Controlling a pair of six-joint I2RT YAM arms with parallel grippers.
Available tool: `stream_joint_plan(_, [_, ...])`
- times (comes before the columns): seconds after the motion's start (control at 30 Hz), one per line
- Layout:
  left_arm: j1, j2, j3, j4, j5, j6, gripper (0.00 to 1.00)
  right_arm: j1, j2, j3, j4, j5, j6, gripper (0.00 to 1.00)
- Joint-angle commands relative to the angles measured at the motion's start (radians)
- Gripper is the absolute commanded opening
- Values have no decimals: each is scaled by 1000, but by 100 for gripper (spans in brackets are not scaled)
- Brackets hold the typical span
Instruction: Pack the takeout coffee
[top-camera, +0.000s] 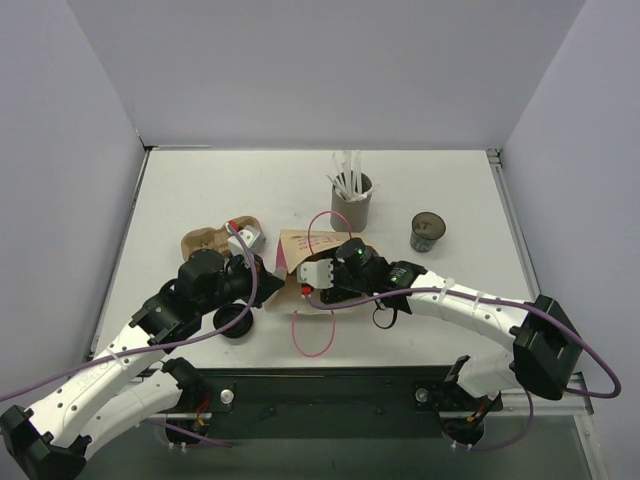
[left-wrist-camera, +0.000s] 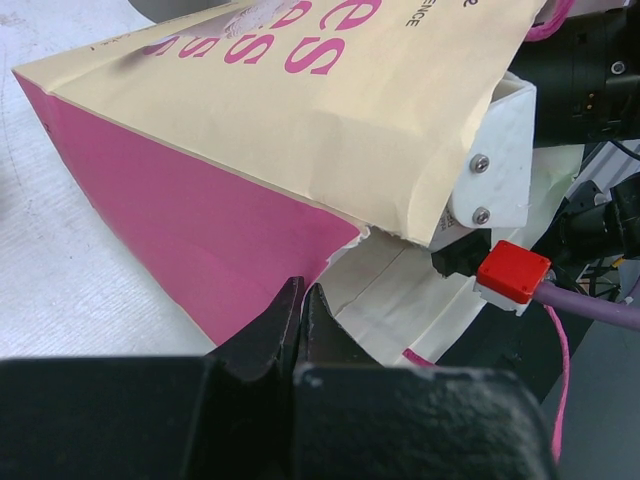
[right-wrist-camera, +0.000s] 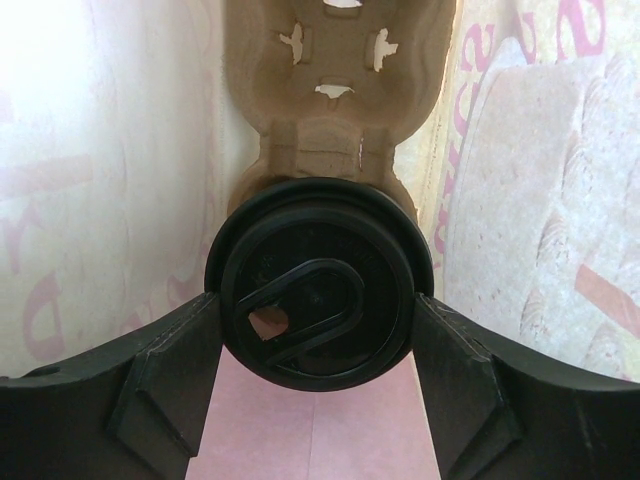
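A short dark cup stands on the table right of the grey straw holder (top-camera: 351, 200), apart from both grippers. A cream and pink paper bag (top-camera: 300, 245) lies on its side mid-table. My right gripper (right-wrist-camera: 315, 310) reaches inside the bag. Its fingers (right-wrist-camera: 180, 350) press both sides of the takeout coffee, a black-lidded cup (right-wrist-camera: 318, 280) that sits at a brown cardboard carrier (right-wrist-camera: 330, 90). My left gripper (left-wrist-camera: 303, 300) is shut, pinching the bag's mouth edge (left-wrist-camera: 335, 250) at the pink side panel (left-wrist-camera: 180, 220).
A second brown cardboard carrier (top-camera: 212, 240) lies left of the bag. A loose flat black lid (top-camera: 235, 322) lies near the left arm. Pink bag handle cord (top-camera: 312, 345) loops toward the front edge. The right wrist's white camera mount (left-wrist-camera: 500, 150) sits at the bag mouth.
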Motion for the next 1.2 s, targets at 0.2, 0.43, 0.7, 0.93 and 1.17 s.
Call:
stream_joint_plan(0.2, [-2,3,40,-26,-4,3,0,-44,65,-8,29,-12,14,66])
stream_joint_plan(0.43, [-2,23,49,-26,0,-2,0,-60,93,-28,74,-16,25,65])
stream_joint_plan(0.7, [-2,37,54,-29,-6,-8,0,-71,93,-85,86,-24,42,65])
stream_joint_plan(0.93, [-2,49,61,-27,-6,-10,0,-72,113,-90,91,-16,54,65])
stream_joint_plan(1.17, [-2,56,75,-43,-4,-5,0,-67,95,-99,114,0,80,73])
